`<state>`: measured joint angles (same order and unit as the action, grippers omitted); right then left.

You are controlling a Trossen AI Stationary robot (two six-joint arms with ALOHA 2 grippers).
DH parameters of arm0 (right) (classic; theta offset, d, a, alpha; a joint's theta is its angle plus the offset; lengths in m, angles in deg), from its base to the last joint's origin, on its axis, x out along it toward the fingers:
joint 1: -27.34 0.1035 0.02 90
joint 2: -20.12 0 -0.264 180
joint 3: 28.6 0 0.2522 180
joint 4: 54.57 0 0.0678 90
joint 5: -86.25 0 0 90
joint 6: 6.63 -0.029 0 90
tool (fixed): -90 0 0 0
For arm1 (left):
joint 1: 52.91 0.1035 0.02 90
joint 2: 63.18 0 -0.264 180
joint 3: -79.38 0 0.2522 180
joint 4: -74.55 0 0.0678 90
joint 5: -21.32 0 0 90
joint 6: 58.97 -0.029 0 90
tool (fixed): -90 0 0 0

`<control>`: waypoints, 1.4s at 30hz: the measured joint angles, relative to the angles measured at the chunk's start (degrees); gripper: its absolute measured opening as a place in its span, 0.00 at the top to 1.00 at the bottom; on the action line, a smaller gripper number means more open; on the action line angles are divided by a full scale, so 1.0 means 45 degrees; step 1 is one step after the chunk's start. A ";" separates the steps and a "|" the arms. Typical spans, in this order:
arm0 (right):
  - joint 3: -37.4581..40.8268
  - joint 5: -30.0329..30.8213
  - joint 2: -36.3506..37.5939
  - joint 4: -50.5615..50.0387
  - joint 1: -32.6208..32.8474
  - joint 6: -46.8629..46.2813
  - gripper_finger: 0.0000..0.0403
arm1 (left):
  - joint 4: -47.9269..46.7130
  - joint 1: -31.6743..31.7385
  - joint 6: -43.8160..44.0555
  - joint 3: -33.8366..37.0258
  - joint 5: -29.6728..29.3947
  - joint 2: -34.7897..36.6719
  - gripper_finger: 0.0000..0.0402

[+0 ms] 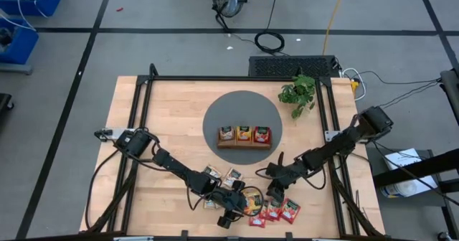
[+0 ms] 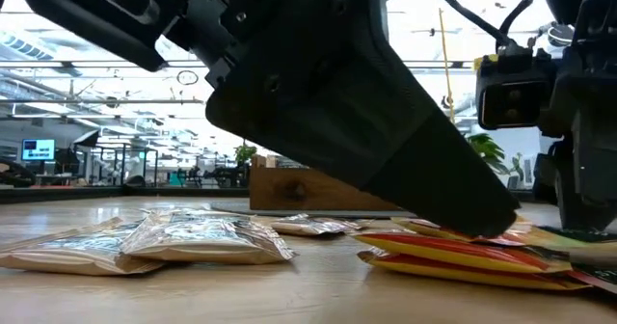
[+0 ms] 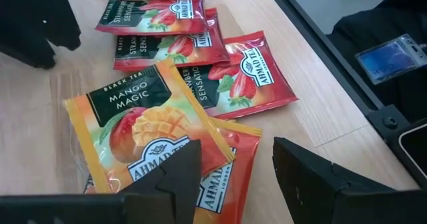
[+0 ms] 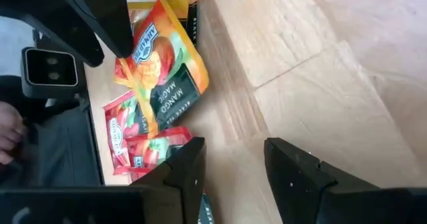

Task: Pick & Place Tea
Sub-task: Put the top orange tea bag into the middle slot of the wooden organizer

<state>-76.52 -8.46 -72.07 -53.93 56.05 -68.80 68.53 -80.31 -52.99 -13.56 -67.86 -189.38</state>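
An orange mango tea sachet [image 3: 140, 124] lies on a second orange one [image 3: 235, 147], beside several overlapping red strawberry sachets [image 3: 247, 77] near the table's front edge [image 1: 276, 212]. Cream sachets [image 1: 212, 173] lie flat to their left. My left gripper [image 3: 233, 177] is open and slants down over the mango sachet's corner. My right gripper [image 4: 230, 171] is open above bare wood just behind the pile [image 1: 276, 193], with nothing between its fingers. The wooden tray [image 1: 244, 145] on the grey mat holds three sachets. My left gripper slants down from the table's left, with one fingertip [image 3: 180, 177] over the mango sachet's near corner [image 3: 200, 144] and the other [image 3: 300, 177] beyond the lower orange sachet's edge. In the low view a fingertip [image 2: 477, 218] reaches the top of the pile. I cannot tell whether it touches.
A potted plant [image 1: 297, 92] stands at the back right. A black frame rail [image 1: 331, 126] runs along the table's sides. The round grey mat [image 1: 215, 115] lies at the centre. Bare wood shows left of the cream sachets and between tray and pile.
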 joint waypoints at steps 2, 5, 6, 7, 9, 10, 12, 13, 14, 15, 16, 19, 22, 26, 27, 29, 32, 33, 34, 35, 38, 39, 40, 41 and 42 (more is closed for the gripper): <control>-0.0005 0.0000 -0.0018 0.0092 0.0000 0.0041 0.64 | 0.0029 0.0000 -0.0072 0.0000 0.0000 0.0002 0.53; -0.0005 -0.0012 -0.0206 0.0719 -0.0056 0.0242 0.64 | 0.0071 0.0005 -0.0122 0.0000 -0.0012 0.0000 0.53; -0.0005 -0.0015 -0.0244 0.0850 -0.0058 0.0288 0.64 | 0.0085 0.0005 -0.0127 0.0000 -0.0112 0.0000 0.53; -0.0005 -0.0015 -0.0344 0.0999 -0.0061 0.0291 0.64 | 0.0085 0.0005 -0.0127 0.0000 -0.0212 0.0000 0.53; -0.0005 -0.0033 -0.0580 0.1102 -0.0122 0.0296 0.64 | 0.0114 0.0005 -0.0183 0.0000 -0.0246 0.0000 0.53; -0.0023 -0.0167 -0.0713 0.1178 -0.0145 0.0292 0.64 | 0.0167 0.0012 -0.0229 0.0007 -0.0250 -0.0003 0.53; -0.0041 -0.0282 -0.1055 0.1465 -0.0151 0.0255 0.64 | 0.0253 0.0015 -0.0322 0.0015 -0.0268 -0.0019 0.53; -0.0039 -0.0299 -0.1186 0.1694 -0.0151 0.0257 0.64 | 0.0291 0.0019 -0.0358 0.0015 -0.0303 -0.0021 0.53; -0.0039 -0.0396 -0.1312 0.1854 -0.0151 0.0260 0.64 | 0.0304 0.0029 -0.0376 0.0015 -0.0307 -0.0024 0.53; -0.0039 -0.0557 -0.1421 0.1959 -0.0151 0.0254 0.64 | 0.0309 0.0039 -0.0403 0.0015 -0.0321 -0.0024 0.53; -0.0039 -0.0640 -0.1499 0.1969 -0.0151 0.0236 0.64 | 0.0313 0.0060 -0.0403 0.0015 -0.0323 -0.0024 0.53; -0.0034 -0.0706 -0.1609 0.1868 -0.0135 0.0124 0.64 | 0.0414 0.0087 -0.0400 0.0015 -0.0606 -0.0110 0.53; -0.0029 -0.0785 -0.1750 0.1749 -0.0090 0.0015 0.64 | 0.0820 0.0090 -0.0527 0.0015 -0.0787 -0.0357 0.53; -0.0029 -0.0920 -0.1912 0.1705 -0.0078 -0.0018 0.66 | 0.1352 0.0171 -0.0501 0.0008 -0.0738 -0.0641 0.53; -0.0029 -0.0947 -0.1919 0.1662 -0.0078 -0.0005 0.67 | 0.1349 0.0211 -0.0429 0.0005 -0.0688 -0.0646 0.53; -0.0029 -0.0967 -0.1921 0.1584 -0.0059 0.0021 0.69 | 0.1309 0.0250 -0.0328 0.0000 -0.0661 -0.0649 0.53; -0.0029 -0.1010 -0.1932 0.1373 -0.0053 0.0274 0.74 | 0.1289 0.0253 -0.0365 0.0000 -0.0665 -0.0653 0.53; -0.0024 -0.1015 -0.1933 0.1326 -0.0046 0.0413 0.77 | 0.1283 0.0253 -0.0374 0.0000 -0.0665 -0.0656 0.53; -0.0019 -0.1029 -0.1933 0.1314 -0.0041 0.0581 0.80 | 0.1269 0.0253 -0.0374 0.0000 -0.0665 -0.0656 0.53; -0.0019 -0.1069 -0.1928 0.1319 -0.0039 0.0763 0.83 | 0.1260 0.0253 -0.0400 0.0000 -0.0665 -0.0656 0.53; -0.0019 -0.1109 -0.1907 0.1408 -0.0029 0.1318 0.93 | 0.1246 0.0253 -0.0559 0.0000 -0.0681 -0.0661 0.53; -0.0019 -0.1117 -0.1858 0.1440 -0.0029 0.1500 0.96 | 0.1242 0.0248 -0.0568 0.0000 -0.0743 -0.0661 0.53; -0.0019 -0.1122 -0.1791 0.1467 -0.0029 0.1700 0.98 | 0.1232 0.0248 -0.0560 0.0000 -0.0780 -0.0661 0.53; -0.0019 -0.1113 -0.1704 0.1468 -0.0029 0.1847 0.99 | 0.1231 0.0248 -0.0558 0.0000 -0.0795 -0.0661 0.53; -0.0019 -0.1083 -0.1573 0.1426 -0.0057 0.1919 0.98 | 0.1176 0.0248 -0.0564 0.0000 -0.0817 -0.0625 0.53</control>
<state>-76.60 -13.33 -79.14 -47.52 55.80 -60.17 73.82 -79.19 -55.53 -13.56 -71.54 -192.19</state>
